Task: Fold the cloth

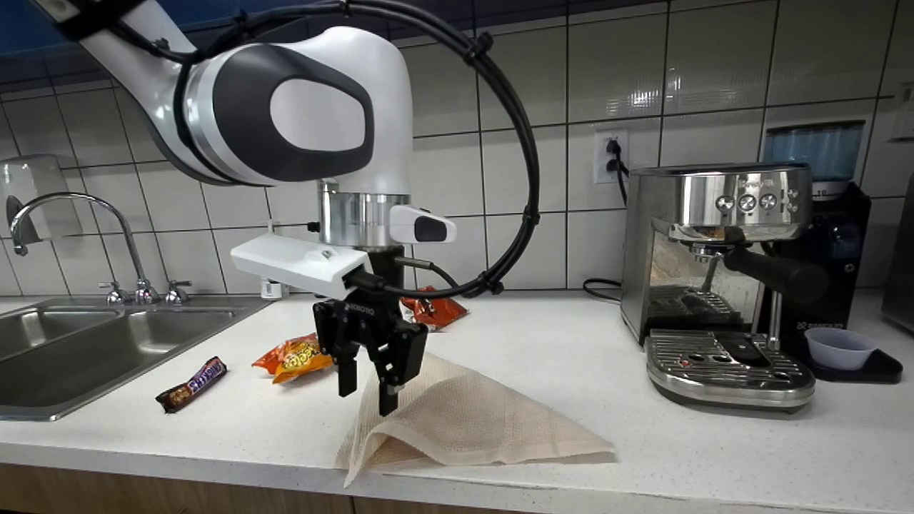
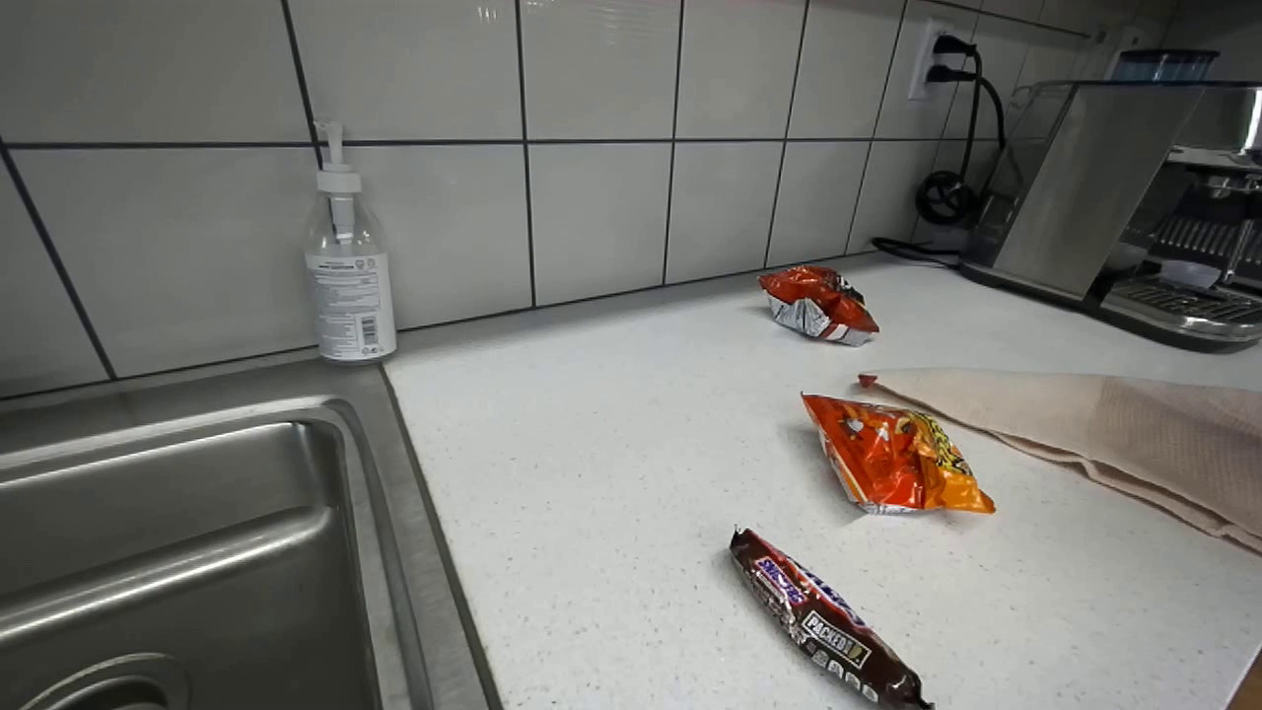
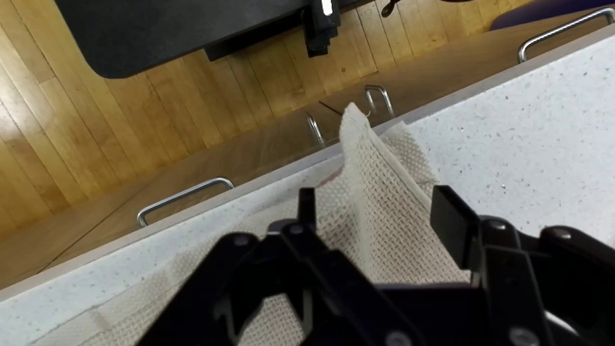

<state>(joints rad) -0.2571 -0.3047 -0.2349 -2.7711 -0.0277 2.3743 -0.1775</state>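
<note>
- Cloth [image 1: 493, 414] lies on counter [image 1: 557, 335] by the front edge, below the claw [image 1: 368, 398]; bunched up into a ridge.
- Wrist view alone: wood floor [image 3: 192, 110], cabinet handles [image 3: 185, 194]; also clearest on one cloth corner sticking out past the counter edge.
- In an exterior view only: robot arm [image 1: 378, 107], faucet [image 1: 146, 291].
- In an exterior view: pump bottle [image 2: 350, 306] whole, "PACKED" readable on candy bar [image 2: 828, 631]; cloth runs out of view at the side.
- In both exterior views: orange packet [image 2: 892, 459], red packet [image 2: 820, 304], espresso machine [image 1: 728, 214], sink [image 1: 150, 350].
- Claw: fingers [image 3: 307, 206] well apart, cloth ridge visible in the gap, nothing gripped.
- Fingertip overlaps cloth in an exterior view; can't tell if touching.
</note>
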